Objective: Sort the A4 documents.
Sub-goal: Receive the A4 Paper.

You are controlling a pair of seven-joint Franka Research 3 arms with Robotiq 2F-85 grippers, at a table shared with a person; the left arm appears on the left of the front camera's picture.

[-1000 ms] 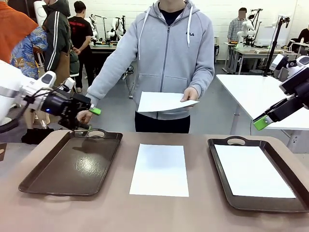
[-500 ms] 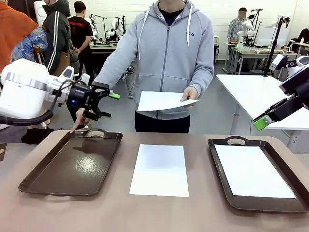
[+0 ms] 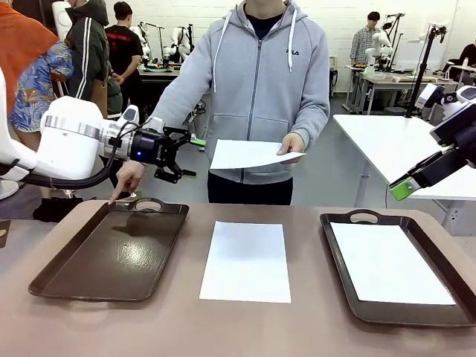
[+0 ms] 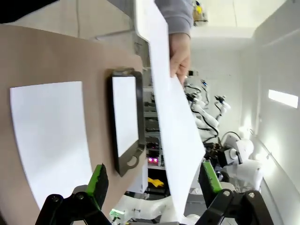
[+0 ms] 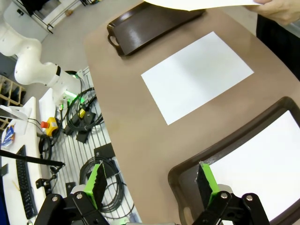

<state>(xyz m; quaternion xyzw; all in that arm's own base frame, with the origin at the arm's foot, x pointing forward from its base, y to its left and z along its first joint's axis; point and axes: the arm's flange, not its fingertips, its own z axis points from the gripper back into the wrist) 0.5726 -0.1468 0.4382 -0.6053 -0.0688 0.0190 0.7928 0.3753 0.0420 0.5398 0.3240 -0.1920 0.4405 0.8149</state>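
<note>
Left jaws spread beside the held A4 document; right jaws spread and empty.
My left jaws stand wide and empty in the air above the far end of the left tray [image 3: 111,249], turned sideways toward the held document [image 3: 249,155]. In my left wrist view its near edge runs between my green pads [image 4: 99,180], and I cannot tell whether it touches them. The person's hand [image 3: 292,143] pinches that sheet at its other side, while the person's other hand [image 3: 126,181] rests a fingertip on the left tray's far rim. A second document [image 3: 246,260] lies flat on the bare desk [image 3: 312,327] between the two trays, and a third document [image 3: 388,263] lies in the right tray [image 3: 416,316]. My right jaws hang wide and empty, high over the desk's right side, well apart from every sheet.
</note>
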